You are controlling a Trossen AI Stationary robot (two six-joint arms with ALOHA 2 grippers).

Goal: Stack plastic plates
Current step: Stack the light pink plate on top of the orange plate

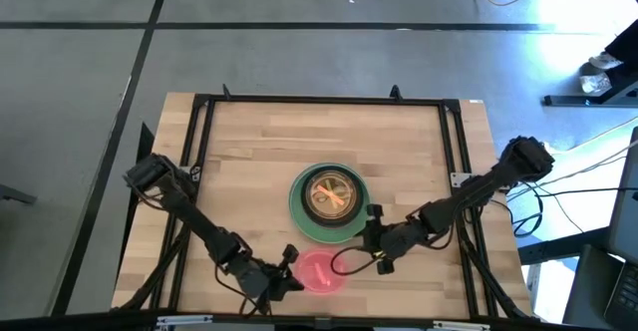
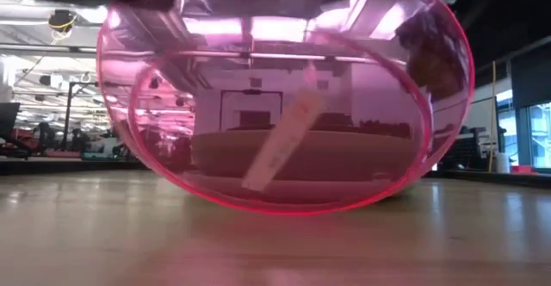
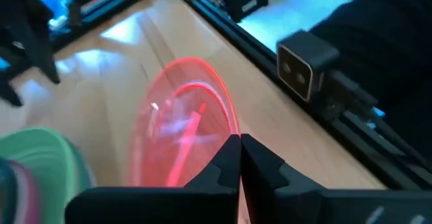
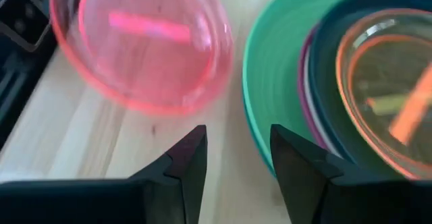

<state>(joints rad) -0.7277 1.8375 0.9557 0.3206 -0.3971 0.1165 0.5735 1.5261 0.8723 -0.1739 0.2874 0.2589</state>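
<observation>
The small translucent pink-red plate point(image 1: 320, 271) stands tipped up near the table's near edge, in my left gripper point(image 1: 290, 270), which is shut on it. In the low view the pink-red plate point(image 2: 284, 96) fills the picture. A stack of plates point(image 1: 327, 201) sits at the table's middle: a green one at the bottom, a translucent orange one on top, and others between them. My right gripper point(image 1: 367, 243) is open and hovers low between the stack point(image 4: 351, 82) and the pink-red plate point(image 4: 142, 42), touching neither. My left gripper point(image 3: 239, 143) pinches the pink-red plate's rim point(image 3: 231, 124) between its two fingers, coming at it low from the table's left. The plate is tilted steeply, with its lower rim point(image 2: 284, 207) on the table.
Black frame rails run around the table. A small dark camera block point(image 3: 307, 65) sits on the near rail, close behind the pink-red plate. Bare wood lies on the far half of the table point(image 1: 319, 132) and to both sides of the stack.
</observation>
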